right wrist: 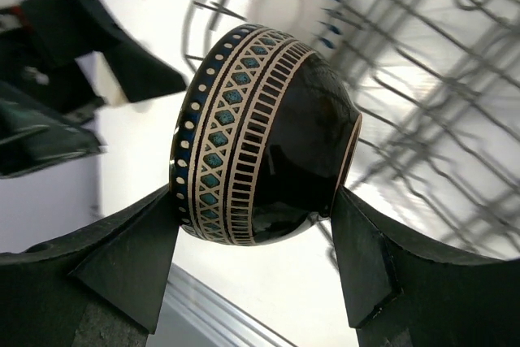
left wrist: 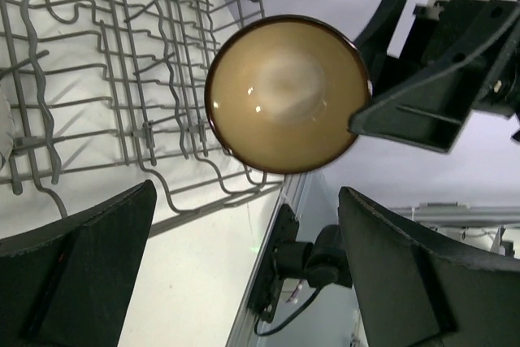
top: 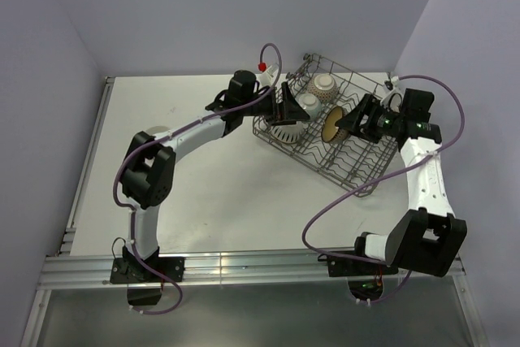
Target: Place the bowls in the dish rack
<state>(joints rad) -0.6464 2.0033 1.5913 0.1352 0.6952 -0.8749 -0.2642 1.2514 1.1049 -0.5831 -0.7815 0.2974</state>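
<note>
Holding the brown bowl (right wrist: 268,136) is your right claw (right wrist: 256,201): it is clenched on the bowl, one finger pressed against the patterned outer wall near the foot and the other against the rim side. The bowl stands on edge between the fingers. Its dark glossy outside carries bands of tan and blue lattice. Its tan inside faces your left arm, and the left wrist view looks straight into it.

From the top view, the bowl is over the middle of the dish rack (top: 341,170), just ahead of the right claw's fingers. Whether its lower edge touches the tines cannot be told from these views.

Your left claw (left wrist: 245,193) is released, with its fingers spread wide and nothing between them. It hovers over the left part of the rack, pointing toward the held bowl but apart from it.

Three other bowls sit in the rack:
- A cream bowl (top: 323,84) is at the far end.
- A pale bowl (top: 309,104) is just beside the cream one, on the near side.
- A white patterned bowl (top: 284,132) is at the left corner, under the left claw.

The rack sits skewed on the right half of the white table (top: 203,184).
</note>
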